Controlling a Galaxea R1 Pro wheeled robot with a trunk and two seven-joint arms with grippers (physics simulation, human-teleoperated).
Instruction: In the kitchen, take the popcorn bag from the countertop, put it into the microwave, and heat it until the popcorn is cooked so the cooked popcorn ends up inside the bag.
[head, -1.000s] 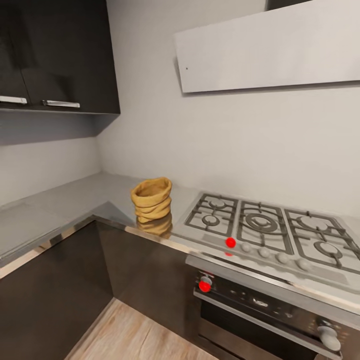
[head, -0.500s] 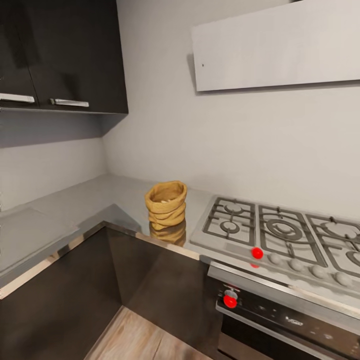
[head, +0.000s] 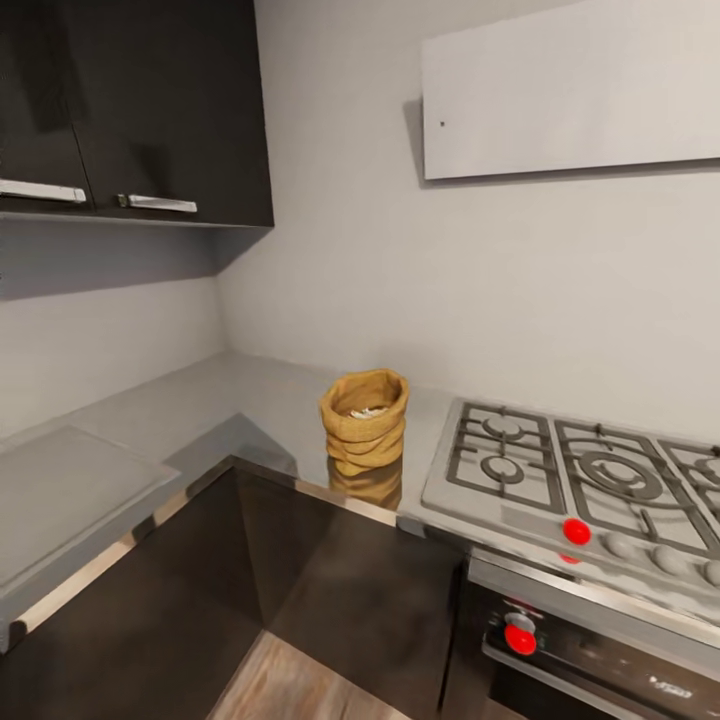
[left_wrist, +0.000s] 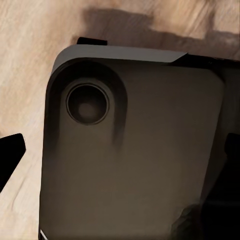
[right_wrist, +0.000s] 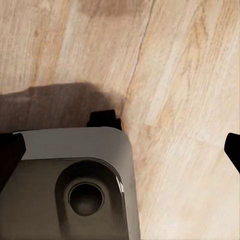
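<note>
Nearest the head camera is a strip of wood floor (head: 290, 680) at 6 o'clock, with dark cabinet fronts (head: 330, 590) rising behind it. At 4 o'clock there's the black oven (head: 590, 665) with a red knob (head: 519, 639). Above that the grey table (head: 150, 420) wraps around the corner. The bag (head: 365, 421) sits upright on it, dead center, close to the front edge and just beside the hob (head: 580, 480), which is at its 3 o'clock. You can see pale popcorn (head: 368, 411) in its open mouth. Further back: grey wall, dark upper cabinets (head: 140, 110) at 10 o'clock, flat white hood (head: 570, 90) at 1 o'clock.

Both wrist cams look down at the wood floor and the robot's grey base (left_wrist: 135, 150). The fingers (right_wrist: 10, 155) only show as dark tips at the frame edges, set wide apart on both arms.
</note>
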